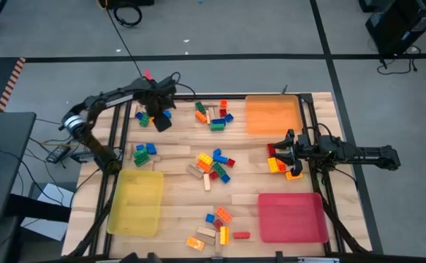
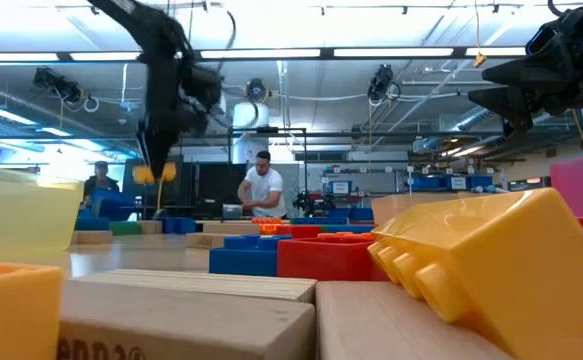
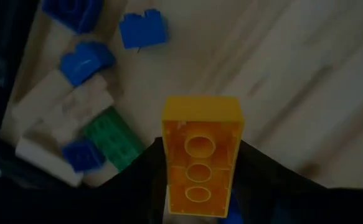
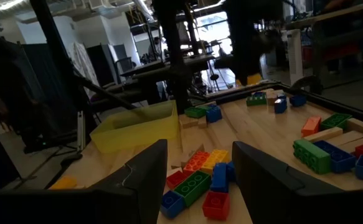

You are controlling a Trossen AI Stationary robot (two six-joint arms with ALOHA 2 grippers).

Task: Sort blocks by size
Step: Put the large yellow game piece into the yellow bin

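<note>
My left gripper (image 1: 161, 115) hangs over the table's far left corner, shut on a yellow brick (image 3: 201, 155), which the low view also shows as the brick (image 2: 157, 172) high above the table. Below it lies a small pile of blue, green and tan blocks (image 3: 81, 124). My right gripper (image 4: 200, 180) waits at the table's right side (image 1: 286, 150), level and open, with nothing between its fingers. Loose blocks (image 1: 213, 164) lie in several heaps on the wooden table. My left gripper pinches the yellow brick by its two long sides (image 3: 169, 171), one finger on each. The fingers come from above, pointing down. The brick is lifted clear of the table, and its hollow underside with three round tubes faces the wrist camera.
A yellow tray (image 1: 136, 203) stands near left, an orange tray (image 1: 272, 115) far right and a red tray (image 1: 291, 217) near right. Block heaps lie at the far middle (image 1: 213, 115), near middle (image 1: 216, 226) and by my right gripper (image 1: 278, 164). People stand beyond the table.
</note>
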